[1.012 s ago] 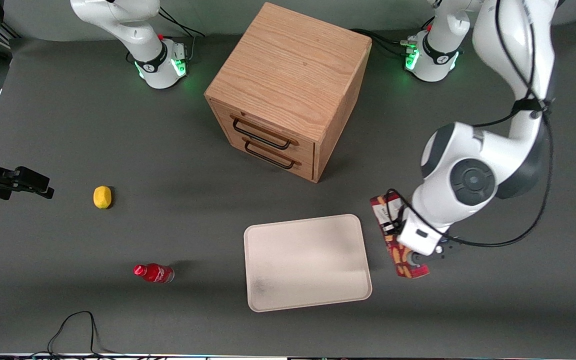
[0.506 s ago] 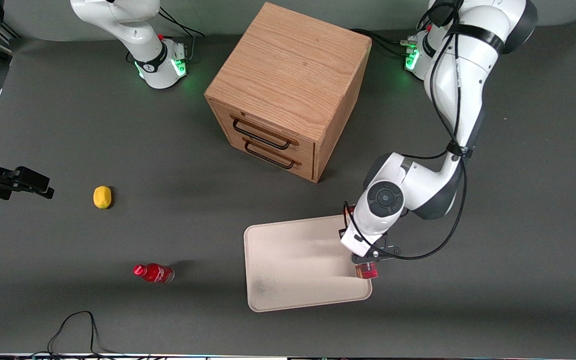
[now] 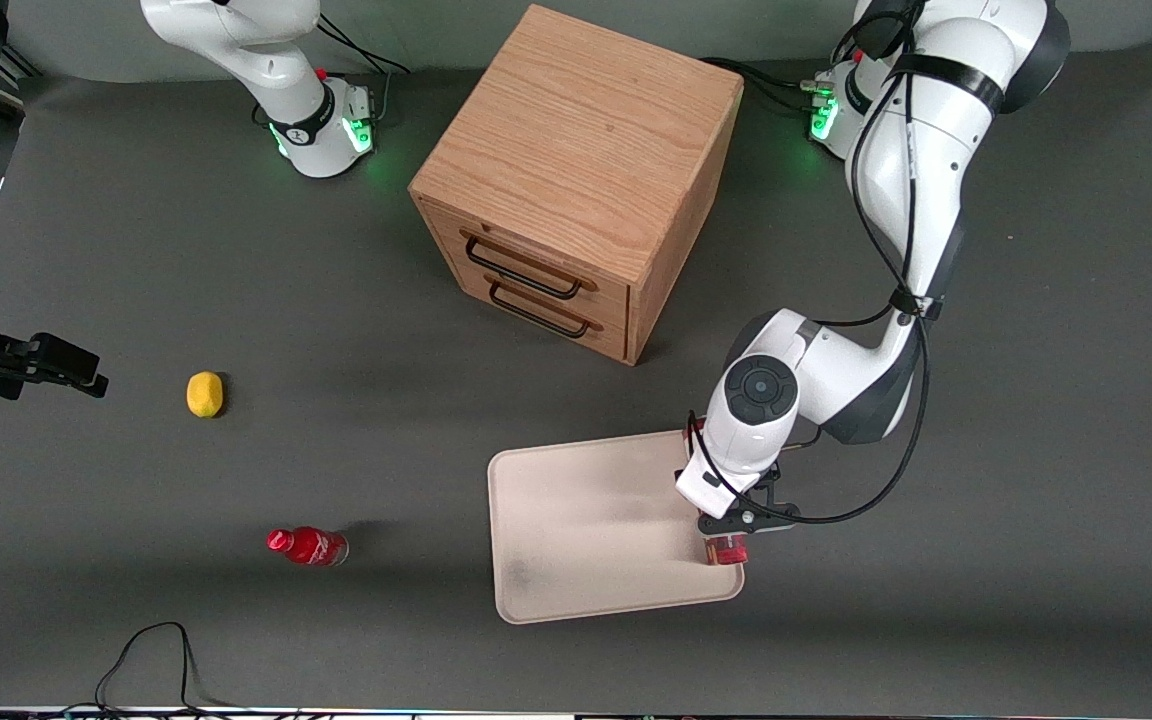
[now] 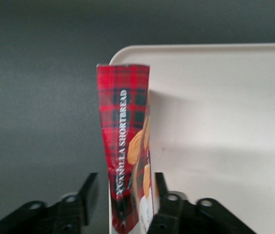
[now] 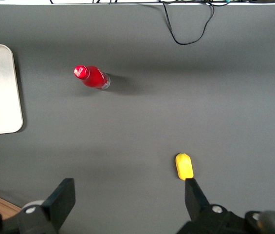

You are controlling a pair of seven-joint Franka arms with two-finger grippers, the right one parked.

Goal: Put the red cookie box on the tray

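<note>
The counter (image 3: 136, 250) is a wide dark grey surface, and the biggest thing on it is the wooden drawer cabinet (image 3: 576, 180). Taking the tray (image 3: 586, 530) as the landmark: the cabinet stands farther from the front camera than the tray, with its two drawer fronts turned toward the tray.

The tray itself is a cream rectangle with a low rim and a faint grey smudge near one corner. The working arm reaches down over the tray's edge at the working arm's end, and its claw (image 3: 736, 522) hangs just above that edge.

The claw is opening around the red cookie box (image 4: 125, 146), one finger beside each broad face (the wrist view shows the tartan spine between them). The box is edge-on, thin side up, its long axis running along the tray's short edge. In the wrist view the spine lines up almost exactly with the tray's rim: cream surface to one side, bare counter to the other. So the box sits right at the boundary, not clearly inside it, and I am already letting go, so it could land on the rim and tip off.

Well away from the tray, toward the parked arm's end, lie a small red bottle (image 3: 308, 546) and, farther still, a yellow lemon-like object (image 3: 204, 393).
</note>
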